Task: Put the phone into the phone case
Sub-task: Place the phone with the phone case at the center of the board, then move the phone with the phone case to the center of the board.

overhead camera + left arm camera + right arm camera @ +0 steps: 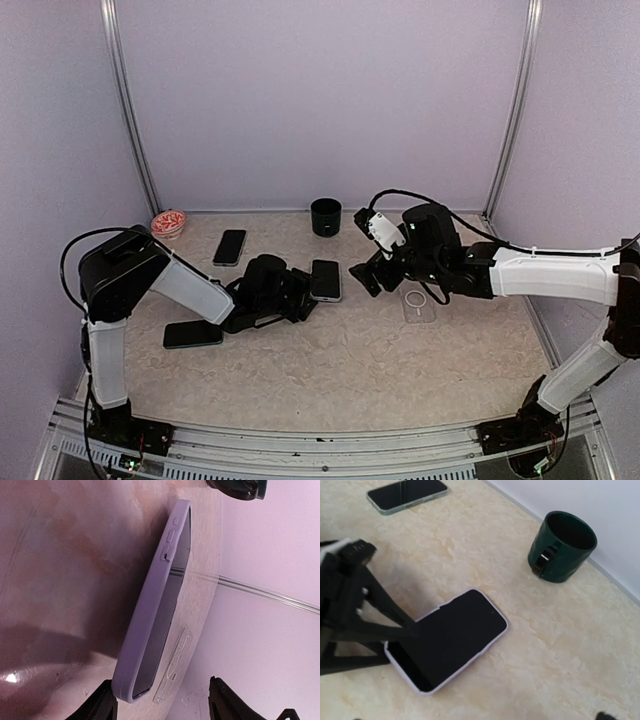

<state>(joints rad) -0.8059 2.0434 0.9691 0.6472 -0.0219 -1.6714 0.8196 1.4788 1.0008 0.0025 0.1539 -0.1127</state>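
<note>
The phone (452, 637) lies screen up near the middle of the table (380, 370), a little toward the far edge. It appears to sit inside the lavender case (150, 610) already, since the case's rim runs along every side of the glass that shows. The left pincer (161, 699) straddles the end of the phone that faces the left arm. Its jaws are apart: one finger is close to the back of the case, and a plain gap shows between the other finger and the screen, so nothing is gripped. Whether that end rests flat on the table cannot be told. The right pincer (362, 277) hovers just beside the phone on the side toward the right edge, with its jaws wide and empty. A clear case (418, 301) lies flat nearer the right edge, and a green cup (562, 545) stands by the far edge; both are apart from the phone.

The step in hand looks like letting go of the cased phone and checking the fit. To do it well, the left pincer should spread evenly so that neither finger drags the case sideways. It should then back off along the phone's length, low and straight, without catching the rim. The corners under the left fingers are hidden, so they need a look once the pincer is clear. If one stands proud, a gentle downward press from the right pincer on that corner would likely seat it. Pressing on the middle of the screen would probably do little.
</note>
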